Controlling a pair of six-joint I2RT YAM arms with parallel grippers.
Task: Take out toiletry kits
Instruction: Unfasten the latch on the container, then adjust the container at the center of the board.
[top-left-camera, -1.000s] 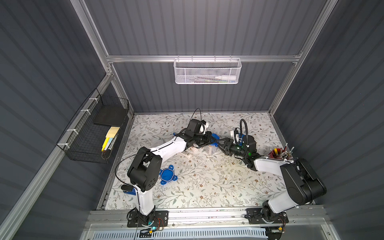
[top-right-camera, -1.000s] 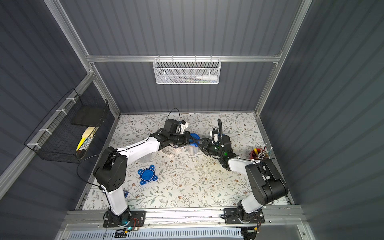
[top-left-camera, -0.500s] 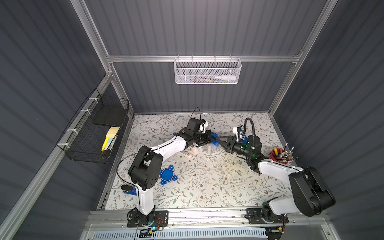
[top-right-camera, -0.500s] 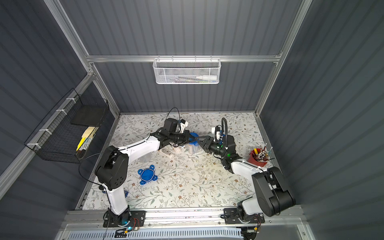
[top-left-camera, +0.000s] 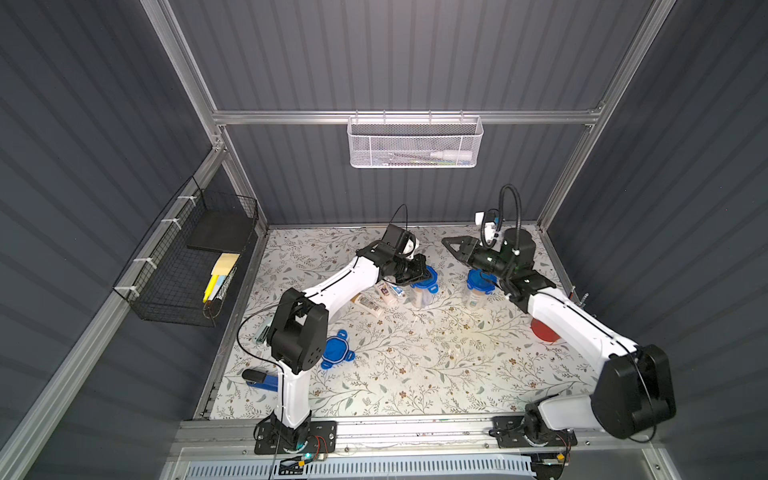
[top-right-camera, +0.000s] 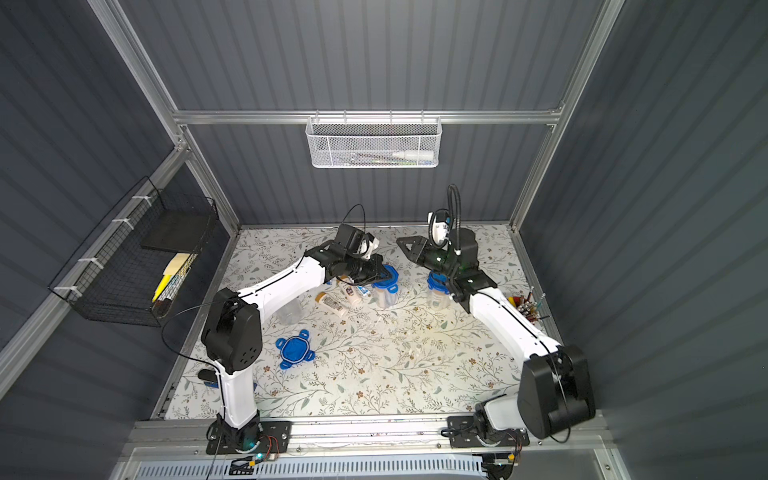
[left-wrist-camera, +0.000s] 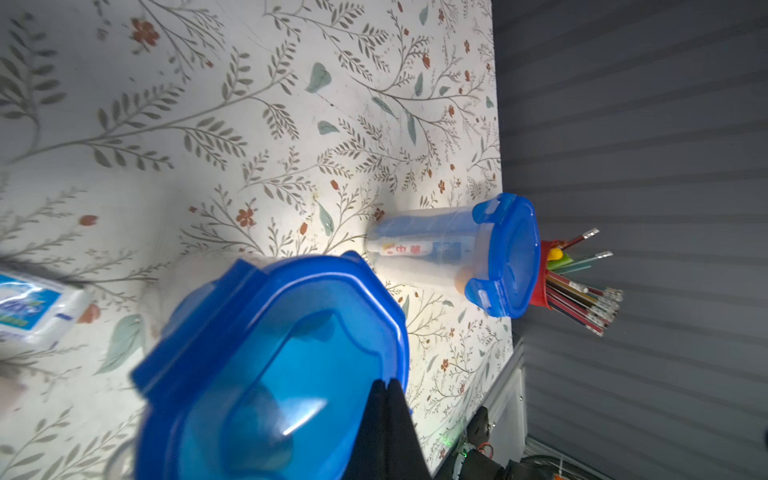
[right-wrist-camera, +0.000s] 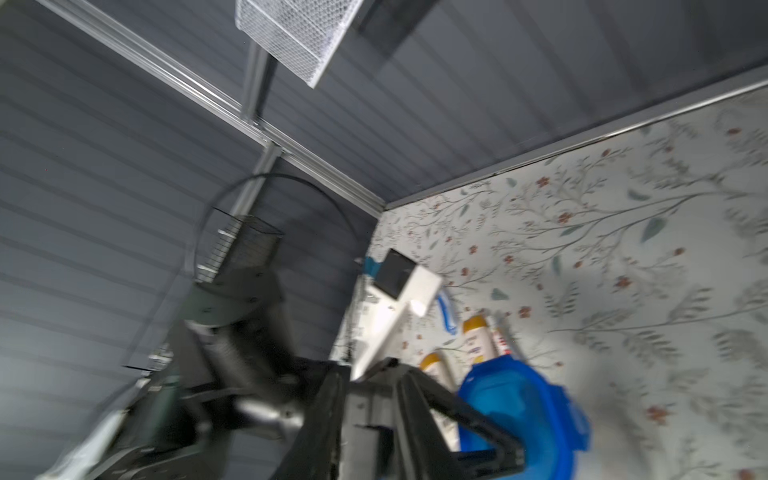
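On the mat, a lidded jar holds toothpaste marked "中華". Left gripper clenched at another lid; right gripper parted, empty.

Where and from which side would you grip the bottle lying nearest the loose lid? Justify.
Probably the bottle at mid-body, from straight above, jaws across its long axis: it lies flat on the table, so only its top and long sides are exposed.
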